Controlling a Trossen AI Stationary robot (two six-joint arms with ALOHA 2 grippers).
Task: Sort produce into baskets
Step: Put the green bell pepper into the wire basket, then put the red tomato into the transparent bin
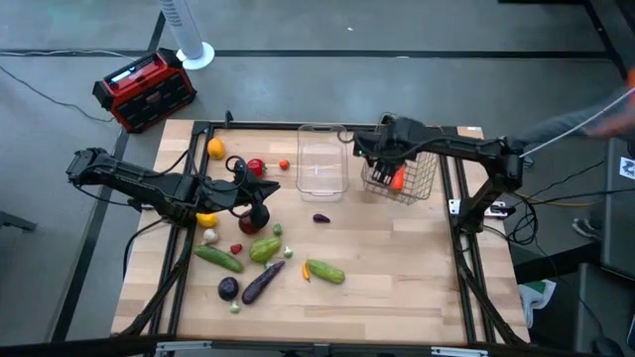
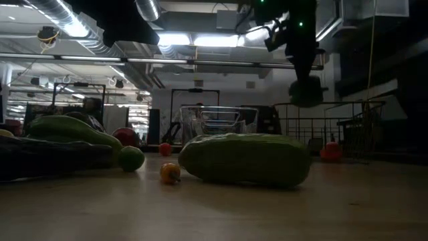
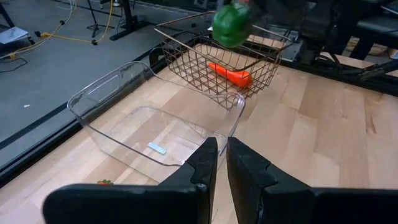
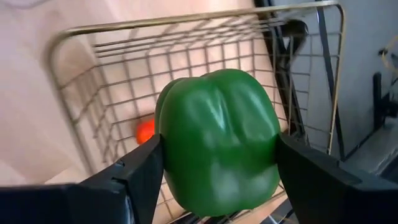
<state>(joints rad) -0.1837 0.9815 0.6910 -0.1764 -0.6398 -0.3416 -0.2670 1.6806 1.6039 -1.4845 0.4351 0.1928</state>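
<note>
Industrial lab: exposed ceiling ducts [image 2: 60, 20], cables.

Top view: bright and even, with small soft shadows under the food on the table [image 1: 397, 288].
Low view: dark; the ceiling lights [image 2: 194, 40] glare white, and the near cucumber [image 2: 244, 158] is dim and blurry.
Left wrist view: clear and bright; the green pepper [image 3: 231, 25] is blurry.
Right wrist view: shiny spots on the pepper; the wire basket [image 4: 124, 74] behind it is soft.

We cannot see most of the carrot [image 4: 145, 130]: the green pepper [image 4: 217, 140] between the right gripper's [image 4: 214, 168] jaws covers it. The pepper's underside ends just inside the picture's edge. Beyond the jaws, the wire basket's [image 4: 93, 106] floor is largely blocked.
</note>
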